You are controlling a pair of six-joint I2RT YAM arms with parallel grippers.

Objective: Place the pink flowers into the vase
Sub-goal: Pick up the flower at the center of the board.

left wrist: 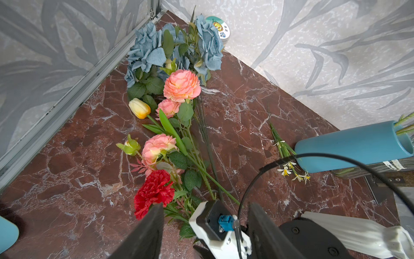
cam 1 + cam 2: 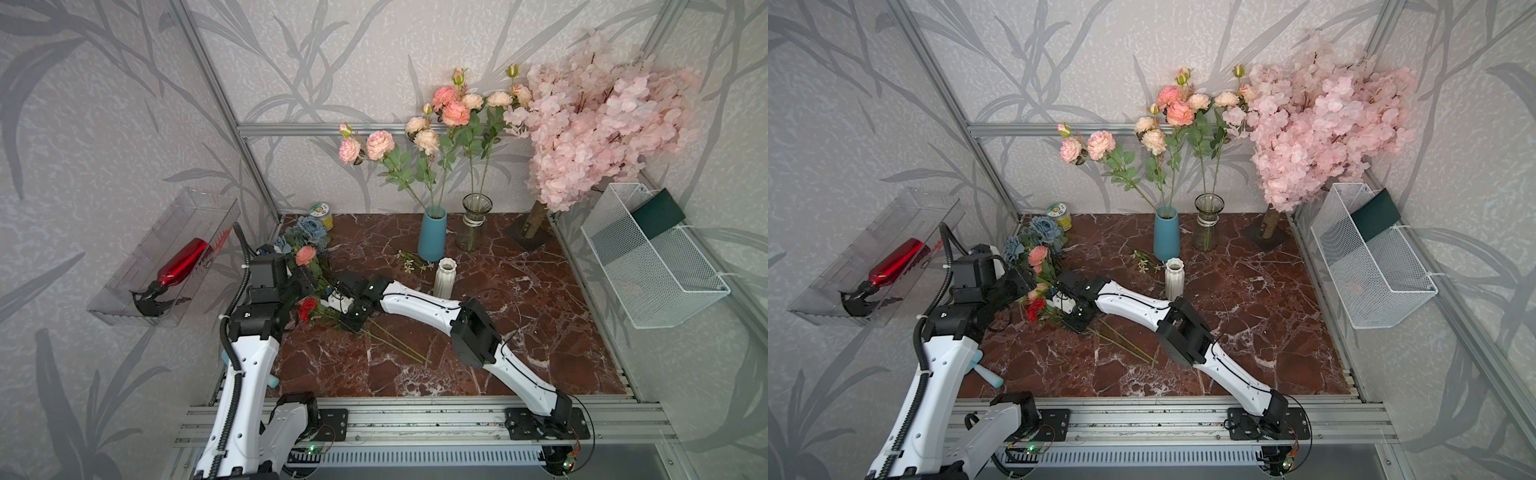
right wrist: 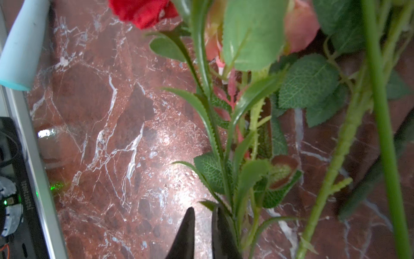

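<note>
The right fingers are set nearly shut among the stems, away from the pink flowers, likely to spare them, any hold unconfirmable, while the left fingers are held spread, empty.

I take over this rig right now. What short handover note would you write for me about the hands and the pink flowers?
Left hand: open, holding nothing, above the lying pink flowers.
Right hand: almost closed, low among the lying stems; a grip is not visible.
Pink flowers: one spray lies on the table beside the red carnation.
Done: more of them stand in the blue vase and the glass vase.
Left: lift the lying spray into a vase; the white vase holds none.
</note>
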